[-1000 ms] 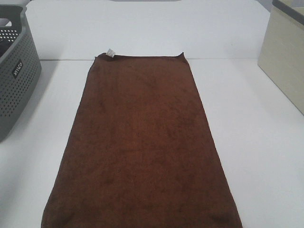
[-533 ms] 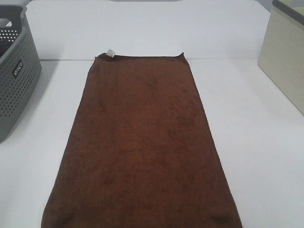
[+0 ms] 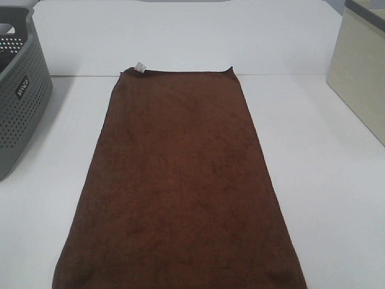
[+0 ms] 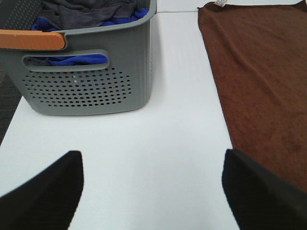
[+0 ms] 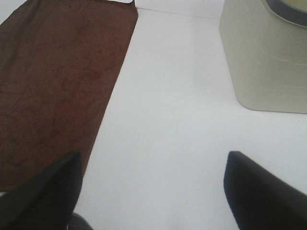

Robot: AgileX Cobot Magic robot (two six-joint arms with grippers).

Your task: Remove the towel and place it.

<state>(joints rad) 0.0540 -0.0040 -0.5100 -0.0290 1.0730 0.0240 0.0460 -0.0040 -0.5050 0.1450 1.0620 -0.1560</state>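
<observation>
Grey basket of clothes left of the towel, my left tool released over bare desk beside it, towel flat mid-desk, my right tool released just right of it, beige bin far right

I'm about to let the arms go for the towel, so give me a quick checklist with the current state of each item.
1. towel lying flat and spread out on the table: ok.
2. Nothing lying on the towel: ok.
3. left gripper open and holding nothing: ok.
4. right gripper open and holding nothing: ok.
5. Room for the towel in the grey basket, which already holds clothes: cannot tell.
6. Beige bin on the right standing apart from the towel: ok.
</observation>
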